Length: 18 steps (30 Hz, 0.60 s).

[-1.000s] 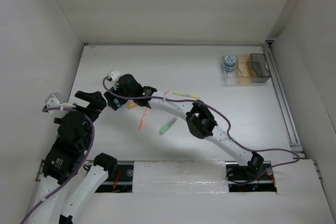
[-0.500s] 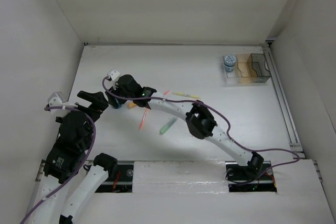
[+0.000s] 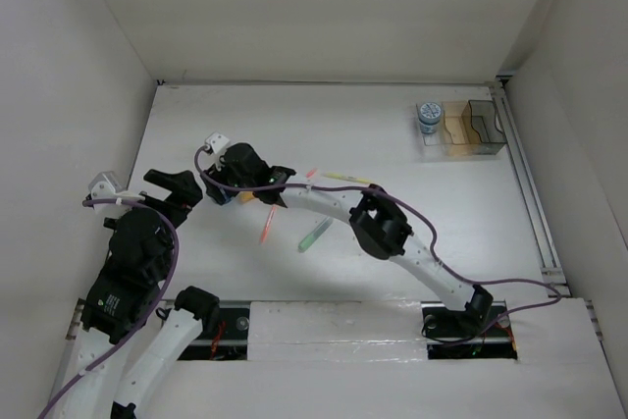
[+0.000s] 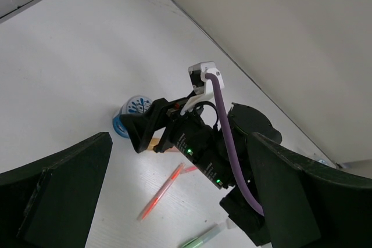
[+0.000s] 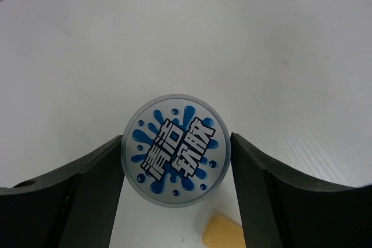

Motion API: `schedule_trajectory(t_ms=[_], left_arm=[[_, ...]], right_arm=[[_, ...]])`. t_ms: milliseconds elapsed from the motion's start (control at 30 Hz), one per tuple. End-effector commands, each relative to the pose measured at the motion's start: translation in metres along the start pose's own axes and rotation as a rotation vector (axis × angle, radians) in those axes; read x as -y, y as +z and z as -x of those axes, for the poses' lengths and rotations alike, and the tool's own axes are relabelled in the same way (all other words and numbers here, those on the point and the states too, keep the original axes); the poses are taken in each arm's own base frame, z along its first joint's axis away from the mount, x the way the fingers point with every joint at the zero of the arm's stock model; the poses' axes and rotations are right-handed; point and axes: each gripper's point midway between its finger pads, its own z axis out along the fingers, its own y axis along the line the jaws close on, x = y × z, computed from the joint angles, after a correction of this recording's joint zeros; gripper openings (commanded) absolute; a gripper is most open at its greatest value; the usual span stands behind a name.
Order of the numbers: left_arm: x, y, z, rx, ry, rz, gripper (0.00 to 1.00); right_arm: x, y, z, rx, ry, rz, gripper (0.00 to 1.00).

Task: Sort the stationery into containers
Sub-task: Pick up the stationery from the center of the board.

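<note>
1. At the 9 o'clock side of the tabletop (image 3: 324, 125), seen from overhead: loose pot (image 5: 176, 158), round, standing upright on the white surface with its blue-and-white splash lid facing up.
2. Right gripper (image 5: 177, 139): clenched on the loose pot, with one finger against its 9 o'clock side and the other against its 3 o'clock side. The arm reached across from the 5 o'clock corner.
3. Small orange-yellow piece (image 5: 224, 233): lay just beside the loose pot, at its 5 o'clock in the right wrist view. It was cut off by the frame edge, and its kind could not be told.
4. Left gripper (image 4: 179, 136): released, fingers wide apart with nothing held. It was positioned at 9 o'clock of the loose pot, near but apart.
5. Organiser (image 3: 486, 125): clear plastic, three joined compartments, at the 1 o'clock corner of the tabletop, well apart from the loose pot.
6. Stowed pot (image 3: 429, 116): sat in the organiser's 9 o'clock end compartment. The middle compartment was amber-tinted.
7. Orange pen (image 3: 267, 226): lay flat at 4 o'clock of the loose pot, near it.
8. Green marker (image 3: 315, 235): lay at 3 o'clock of the orange pen, apart from it.
9. Yellow marker (image 3: 345, 179): lay at 12 o'clock of the green marker, beside the right arm.
10. Red pen (image 3: 312, 174): only its tip showed, at 9 o'clock of the yellow marker; the arm hid the rest.
</note>
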Motion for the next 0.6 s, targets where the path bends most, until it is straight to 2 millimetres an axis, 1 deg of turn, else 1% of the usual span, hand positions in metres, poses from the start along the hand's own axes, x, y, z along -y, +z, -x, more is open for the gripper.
schedule_trajectory(t_ms=[0, 33, 100, 133, 167, 200, 233, 267, 300, 333, 367, 400, 433, 467, 533, 567], left_arm=[[0.004, 0.000, 0.005, 0.023, -0.009, -0.019, 1.00], [0.004, 0.000, 0.005, 0.023, -0.009, -0.019, 1.00], [0.004, 0.000, 0.005, 0.023, -0.009, -0.019, 1.00], [0.004, 0.000, 0.005, 0.023, -0.009, -0.019, 1.00], [0.004, 0.000, 0.005, 0.023, -0.009, -0.019, 1.00], [0.004, 0.000, 0.005, 0.023, -0.009, -0.019, 1.00], [0.004, 0.000, 0.005, 0.023, -0.009, -0.019, 1.00], [0.003, 0.001, 0.006, 0.030, -0.009, -0.012, 1.00], [0.003, 0.001, 0.007, 0.030, -0.009, -0.012, 1.00], [0.003, 0.001, 0.007, 0.030, -0.009, -0.012, 1.00], [0.003, -0.001, 0.008, 0.035, -0.015, -0.017, 1.00], [0.003, -0.001, 0.008, 0.035, -0.015, -0.017, 1.00], [0.004, -0.001, 0.007, 0.029, -0.015, -0.024, 1.00], [0.004, -0.001, 0.007, 0.028, -0.015, -0.024, 1.00], [0.004, -0.001, 0.007, 0.028, -0.015, -0.024, 1.00], [0.004, -0.001, 0.007, 0.028, -0.015, -0.024, 1.00]], right_arm=[[-0.005, -0.029, 0.044, 0.074, -0.012, -0.023, 0.00], [-0.006, -0.040, 0.066, 0.113, -0.011, -0.032, 0.00], [-0.007, -0.049, 0.073, 0.124, -0.011, -0.030, 0.00], [-0.007, -0.059, 0.086, 0.145, -0.010, -0.037, 0.00], [-0.008, -0.063, 0.090, 0.150, -0.010, -0.037, 0.00], [0.001, -0.068, 0.094, 0.156, -0.006, -0.060, 0.00], [0.001, -0.071, 0.093, 0.153, -0.006, -0.060, 0.00], [0.008, -0.083, 0.106, 0.173, -0.002, -0.077, 0.00], [0.015, -0.089, 0.113, 0.193, 0.002, -0.087, 0.00], [0.022, -0.092, 0.104, 0.176, 0.005, -0.098, 0.00], [0.026, -0.105, 0.118, 0.204, 0.008, -0.103, 0.00], [0.031, -0.111, 0.119, 0.203, 0.010, -0.103, 0.00], [0.044, -0.118, 0.124, 0.215, 0.017, -0.129, 0.00], [0.053, -0.131, 0.128, 0.225, 0.022, -0.151, 0.00], [0.072, -0.147, 0.133, 0.234, 0.042, -0.200, 0.00], [0.100, -0.156, 0.120, 0.211, 0.057, -0.270, 0.00]])
